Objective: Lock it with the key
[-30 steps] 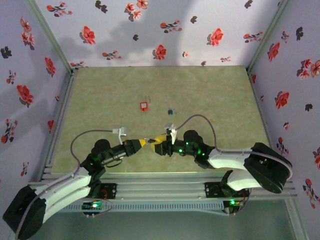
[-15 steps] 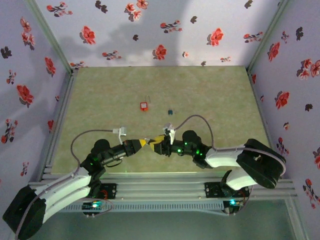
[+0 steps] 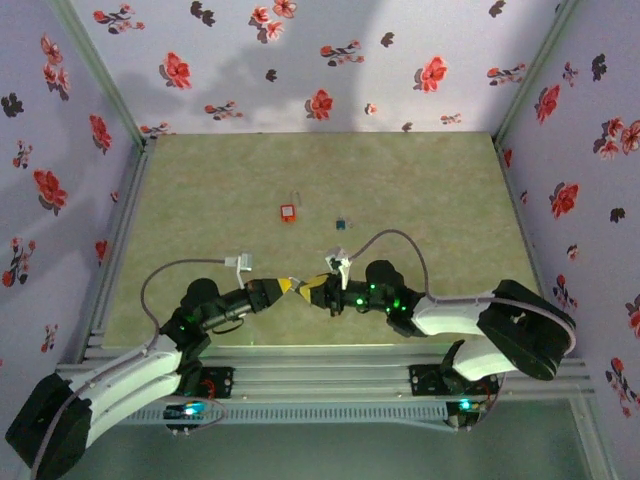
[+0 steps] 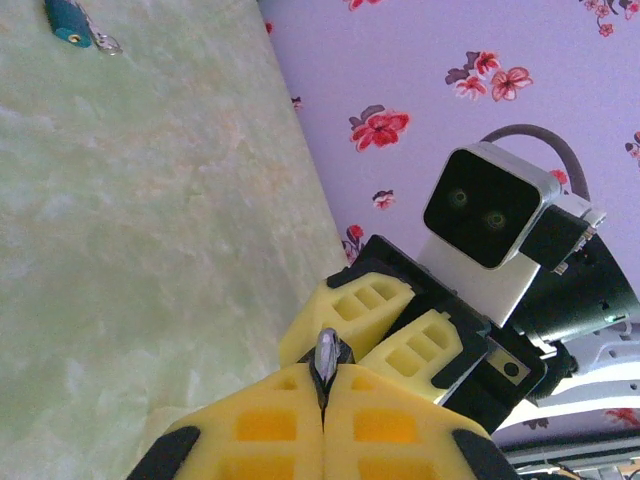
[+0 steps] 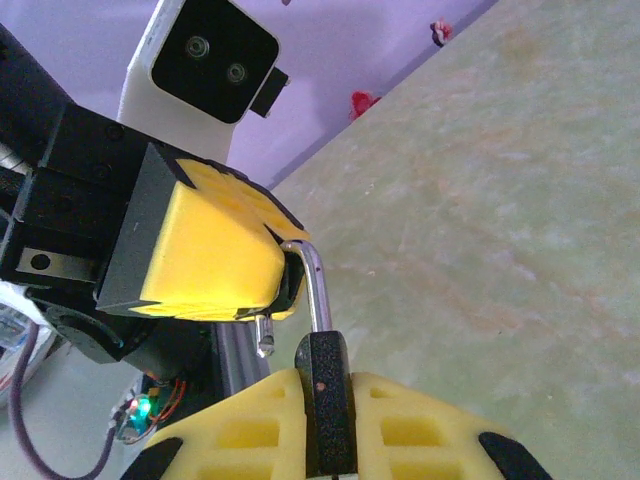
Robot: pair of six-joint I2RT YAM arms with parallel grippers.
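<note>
Low centre of the overhead frame, a tiny black padlock with an open silver shackle point(image 5: 321, 352) is gripped by the left claw point(image 3: 288, 284) at its shackle and the right claw point(image 3: 304, 290) at its body, probably a handover.

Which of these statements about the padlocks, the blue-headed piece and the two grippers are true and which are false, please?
1. The red padlock lies on the table, apart from both grippers. True.
2. The right gripper stands wide open and holds nothing. False: it is closed on the black body of a padlock.
3. The left gripper is shut, with the black padlock's silvery shackle pinched in it. True.
4. The blue-headed piece is in the left gripper. False: it lies on the table, right of the red padlock in the top view.
</note>
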